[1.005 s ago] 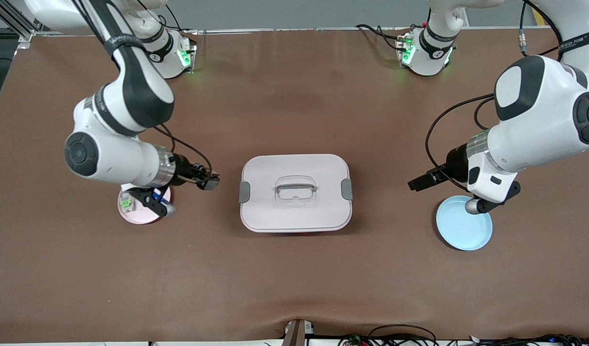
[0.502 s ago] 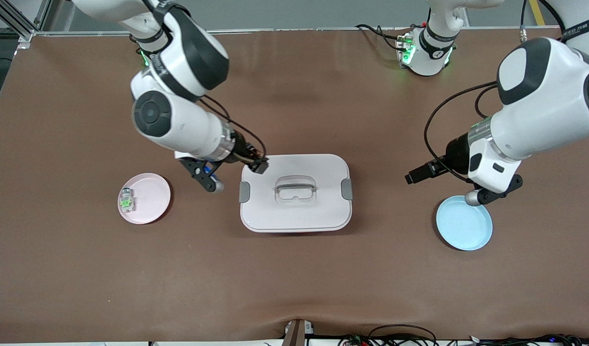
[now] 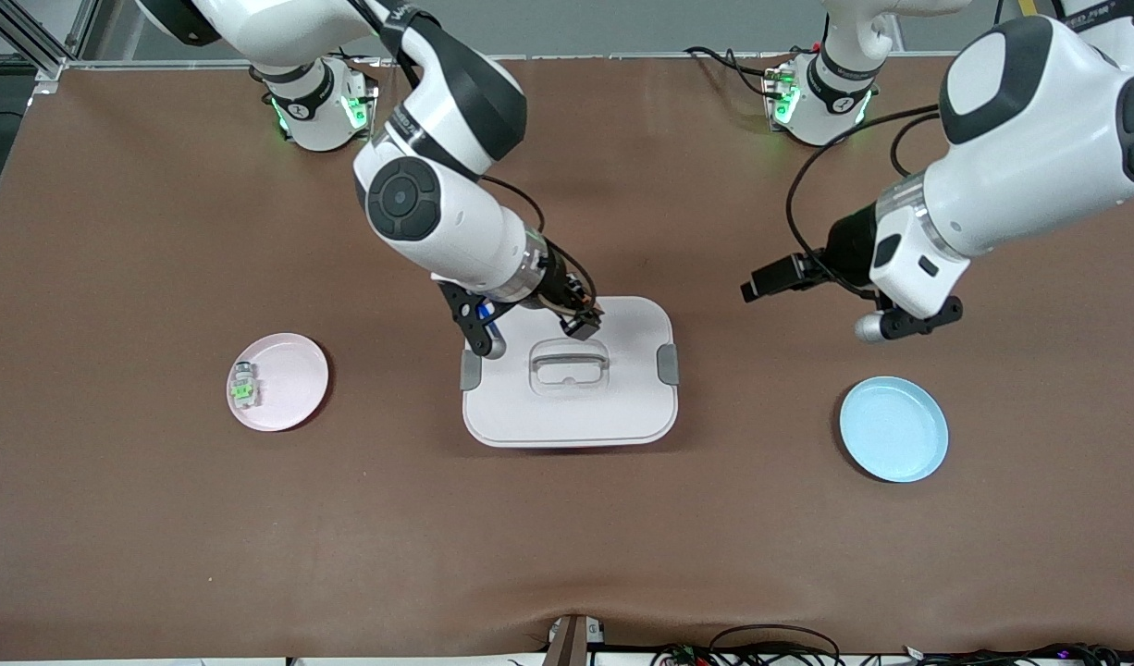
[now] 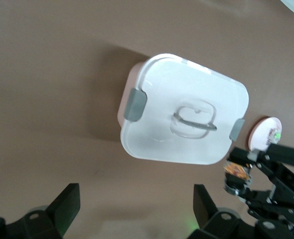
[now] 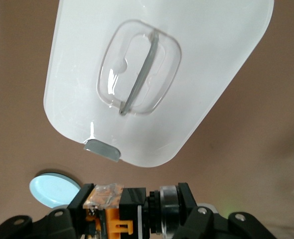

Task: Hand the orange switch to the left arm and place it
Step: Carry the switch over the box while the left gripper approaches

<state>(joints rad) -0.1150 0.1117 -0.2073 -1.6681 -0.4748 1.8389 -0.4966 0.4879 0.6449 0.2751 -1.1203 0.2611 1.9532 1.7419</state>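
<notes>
Our right arm (image 3: 437, 199) reaches out high, wrist bent, right gripper (image 3: 581, 324) clamped tight — our left arm (image 3: 992, 185) is raised, left gripper (image 3: 761, 280) spread wide, pointing mostly down.

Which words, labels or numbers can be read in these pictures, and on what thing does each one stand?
No text can be read with certainty.
Right arm's black band: white print, too blurred.
Left arm's black band: white print, too small, cut by the edge.
Box, pink plate, blue plate: no text seen.
</notes>
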